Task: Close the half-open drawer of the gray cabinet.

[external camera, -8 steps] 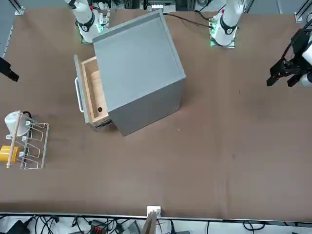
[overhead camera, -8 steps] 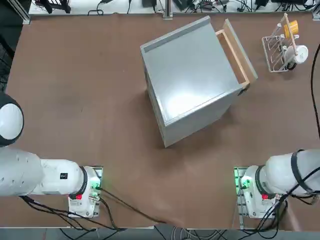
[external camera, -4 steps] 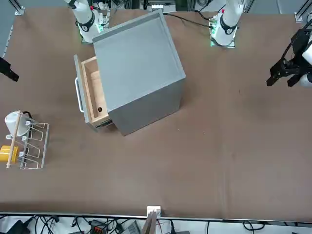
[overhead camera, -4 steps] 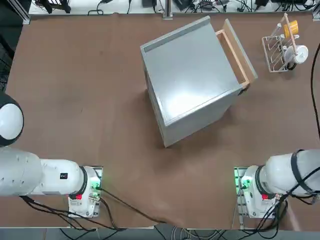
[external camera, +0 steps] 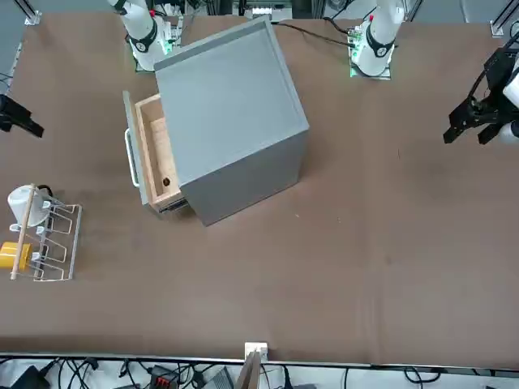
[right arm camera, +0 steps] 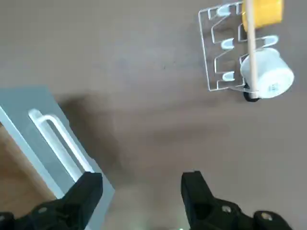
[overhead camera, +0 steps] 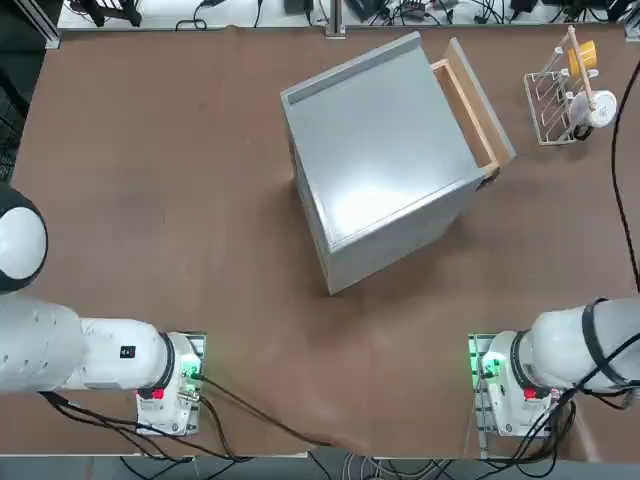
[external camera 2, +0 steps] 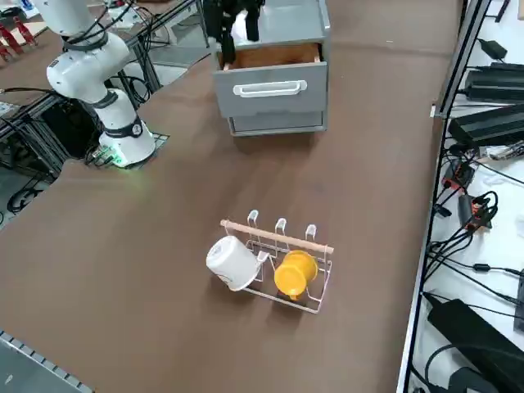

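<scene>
Looking from overhead, the drawer (overhead camera: 472,105) juts from the gray cabinet (overhead camera: 385,160), unclosed. Front view: right pincer (external camera: 18,117) hangs apart from it. Wrist view: fingers (right arm camera: 84,194) spread, empty, over its handle (right arm camera: 60,146); pushing remains.

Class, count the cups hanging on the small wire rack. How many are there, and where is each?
2. A white cup and a yellow cup hang side by side on the wire rack, which stands apart from the gray cabinet. None seem hidden.
</scene>
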